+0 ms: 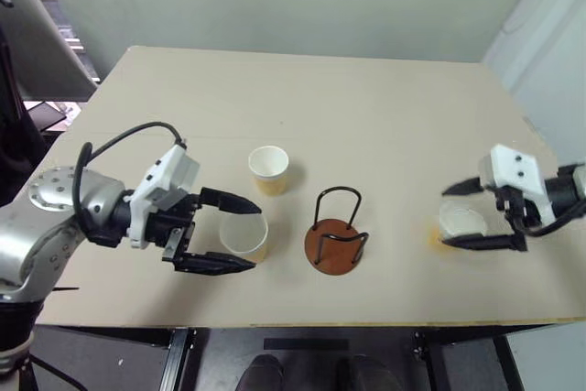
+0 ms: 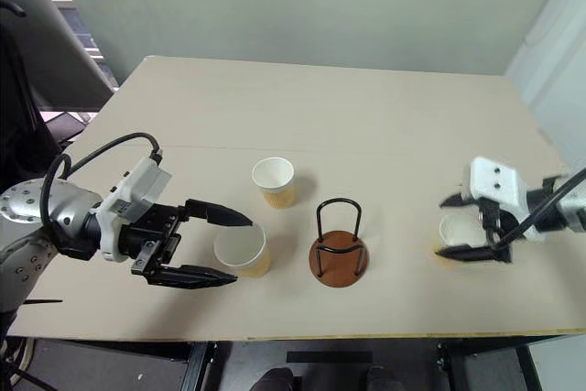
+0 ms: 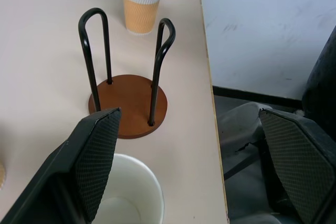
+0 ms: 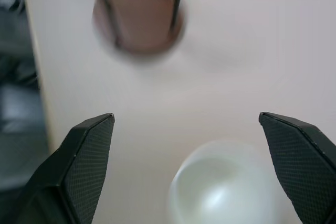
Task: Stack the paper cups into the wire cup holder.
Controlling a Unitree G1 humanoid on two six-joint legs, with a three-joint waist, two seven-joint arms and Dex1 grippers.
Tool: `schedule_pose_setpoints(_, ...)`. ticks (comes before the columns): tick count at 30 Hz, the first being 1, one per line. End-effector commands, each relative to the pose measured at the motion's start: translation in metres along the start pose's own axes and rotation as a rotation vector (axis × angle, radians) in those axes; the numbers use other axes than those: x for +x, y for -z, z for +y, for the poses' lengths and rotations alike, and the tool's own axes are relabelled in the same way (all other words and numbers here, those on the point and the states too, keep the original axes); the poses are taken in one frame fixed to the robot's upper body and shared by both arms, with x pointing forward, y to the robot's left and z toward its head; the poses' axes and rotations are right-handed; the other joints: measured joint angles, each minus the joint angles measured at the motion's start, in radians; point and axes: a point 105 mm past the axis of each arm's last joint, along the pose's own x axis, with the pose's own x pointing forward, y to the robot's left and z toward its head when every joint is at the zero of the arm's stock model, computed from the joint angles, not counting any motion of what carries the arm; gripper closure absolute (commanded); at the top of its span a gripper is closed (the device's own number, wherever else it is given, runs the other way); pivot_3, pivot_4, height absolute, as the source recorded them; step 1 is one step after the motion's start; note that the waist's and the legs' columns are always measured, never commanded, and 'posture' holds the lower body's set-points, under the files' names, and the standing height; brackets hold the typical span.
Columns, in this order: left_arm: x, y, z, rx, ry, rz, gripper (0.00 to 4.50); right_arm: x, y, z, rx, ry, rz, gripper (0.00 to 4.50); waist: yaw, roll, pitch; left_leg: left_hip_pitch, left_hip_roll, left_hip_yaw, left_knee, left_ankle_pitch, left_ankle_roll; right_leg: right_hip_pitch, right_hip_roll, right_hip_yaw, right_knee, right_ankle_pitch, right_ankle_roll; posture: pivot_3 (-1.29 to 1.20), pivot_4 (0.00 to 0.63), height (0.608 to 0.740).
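Cups and holder sit on a pale table [image 1: 366,107], most of them close to its near edge. Nearest that edge on the robot's left, the left gripper [image 1: 240,232] reaches in from the side with its two black fingers spread wide, both held above an upright paper cup [image 1: 244,233]; the fingers stand apart from the cup wall and do not pinch it. In the left wrist view this cup's white mouth [image 3: 126,192] lies low between the two textured fingers [image 3: 97,156].

Just beside that cup, toward the middle of the near edge, stands the wire cup holder [image 1: 335,231]: black arched loops rising from a round reddish-brown base. No cup is inside it.

Over on the robot's right, well apart from the holder, the right gripper [image 1: 469,217] hangs with its jaws wide apart around a second cup [image 1: 461,223], which stands upright on the table; the fingers look clear of its rim. The right wrist view shows its white inside [image 4: 226,187] between the open fingertips, with the holder's base [image 4: 137,19] beyond.

Farther back, behind the left cup and the holder, a third cup [image 1: 268,169] stands alone and upright, tan and ribbed outside, white within.
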Motion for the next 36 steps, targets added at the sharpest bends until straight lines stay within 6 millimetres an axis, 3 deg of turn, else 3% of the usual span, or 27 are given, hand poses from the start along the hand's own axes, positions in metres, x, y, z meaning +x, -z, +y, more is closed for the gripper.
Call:
schedule_pose_setpoints(1,0.000,-0.006,-0.001,0.043,0.005,0.000,0.00,-0.011,0.005,-0.006,-0.026,0.056,0.041,0.03,-0.005,0.000,0.000,0.001,0.000,0.001,0.000,0.000,0.000,0.000,0.000,0.001,0.000,0.000,0.000,0.00,0.150,0.740)
schedule_pose_setpoints(13,-0.001,-0.009,-0.005,0.041,-0.018,-0.005,0.00,0.022,0.025,-0.012,-0.074,0.017,0.113,0.03,-0.013,0.000,0.000,0.002,0.001,0.001,0.001,-0.001,0.002,0.000,0.003,0.003,0.002,0.001,0.001,0.00,0.150,0.740)
schedule_pose_setpoints(17,-0.003,-0.007,-0.006,0.034,-0.034,-0.006,0.00,0.022,0.029,-0.016,-0.079,0.016,0.126,0.90,-0.011,0.000,0.000,0.002,0.001,0.001,0.001,-0.001,0.002,0.000,0.002,0.003,0.001,0.001,0.001,0.00,0.150,0.740)
schedule_pose_setpoints(26,-0.006,-0.007,-0.004,0.031,-0.088,-0.044,0.00,0.024,0.028,-0.019,-0.091,0.008,0.121,4.30,-0.012,0.000,0.000,0.002,0.001,0.002,0.001,-0.001,0.002,0.000,0.003,0.003,0.001,0.001,0.001,0.00,0.150,0.740)
schedule_pose_setpoints(27,-0.006,-0.007,-0.005,0.029,-0.089,-0.046,0.00,0.023,0.027,-0.020,-0.094,0.007,0.118,4.48,-0.012,0.000,0.000,0.002,0.001,0.002,0.001,-0.001,0.002,0.000,0.003,0.003,0.001,0.001,0.001,0.00,0.150,0.740)
schedule_pose_setpoints(31,-0.006,-0.007,-0.004,0.028,-0.094,-0.048,0.00,0.013,0.009,-0.021,-0.127,0.001,0.054,4.48,-0.012,0.001,0.000,0.002,0.001,0.002,0.002,-0.001,0.002,0.000,0.003,0.003,0.001,0.001,0.001,0.00,0.150,0.740)
schedule_pose_setpoints(36,-0.010,-0.007,-0.002,0.029,-0.110,-0.045,0.00,-0.021,-0.054,-0.027,-0.272,0.034,-0.126,4.48,-0.015,0.002,0.001,0.002,0.000,0.004,0.002,-0.001,0.002,-0.001,0.004,0.004,0.002,0.001,0.001,0.00,0.150,0.740)
